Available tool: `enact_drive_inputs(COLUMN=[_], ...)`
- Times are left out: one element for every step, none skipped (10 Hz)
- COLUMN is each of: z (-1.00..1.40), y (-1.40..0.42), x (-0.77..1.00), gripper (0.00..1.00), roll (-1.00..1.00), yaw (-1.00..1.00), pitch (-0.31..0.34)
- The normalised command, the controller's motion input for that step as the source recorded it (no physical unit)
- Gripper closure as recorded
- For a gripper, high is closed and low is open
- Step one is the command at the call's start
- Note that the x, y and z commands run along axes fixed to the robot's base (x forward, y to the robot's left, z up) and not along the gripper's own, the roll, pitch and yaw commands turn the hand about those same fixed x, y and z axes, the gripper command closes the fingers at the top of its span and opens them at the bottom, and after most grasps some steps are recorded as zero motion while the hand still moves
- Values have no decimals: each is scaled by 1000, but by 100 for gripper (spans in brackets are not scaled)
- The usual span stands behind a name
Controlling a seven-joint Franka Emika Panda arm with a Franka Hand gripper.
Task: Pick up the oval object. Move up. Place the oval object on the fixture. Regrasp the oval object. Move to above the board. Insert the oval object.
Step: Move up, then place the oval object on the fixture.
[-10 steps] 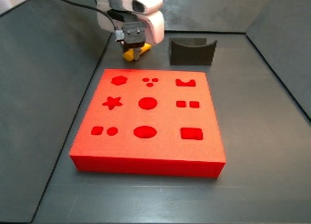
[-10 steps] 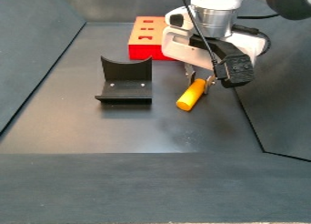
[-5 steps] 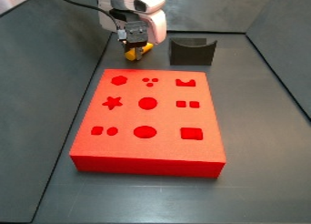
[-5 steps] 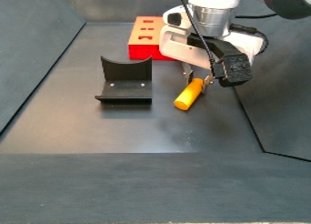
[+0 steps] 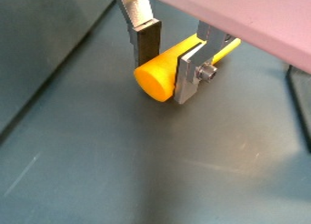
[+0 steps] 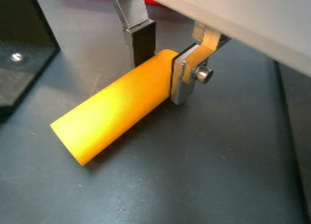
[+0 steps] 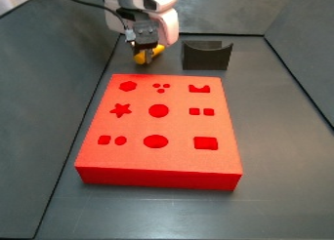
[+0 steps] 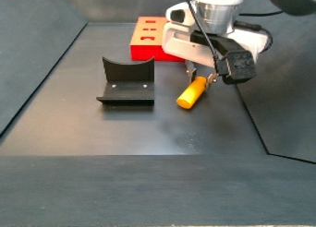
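The oval object (image 6: 119, 111), which we see clamped near one end in the closed end effector (image 6: 165, 66), could pivot and slip, its long free end sticking out about level from the fingers (image 6: 186, 75).

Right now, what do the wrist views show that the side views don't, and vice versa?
Only the wrist views: the fingers, silver plates with dark pads, closed on the sides of the oval object, gripping near one end.

Only the side views: the whole layout, with the board and its cut-outs and the fixture standing apart from the gripper.

Shared: the gripper holding the oval object about level over the dark floor, not yet on the fixture.
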Motion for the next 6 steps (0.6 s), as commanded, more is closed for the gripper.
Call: enact_drive_inputs(z=[723, 643, 462, 316, 1000, 1000], y=[63, 49, 33, 24, 0, -3], x=[-10, -17, -23, -20, 0, 4], gripper=[100, 100, 100, 100, 100, 100], roll=[14, 15, 19, 24, 0, 7], yaw=[27, 18, 4, -3, 0, -6], pitch=[13, 20, 27, 31, 0, 6])
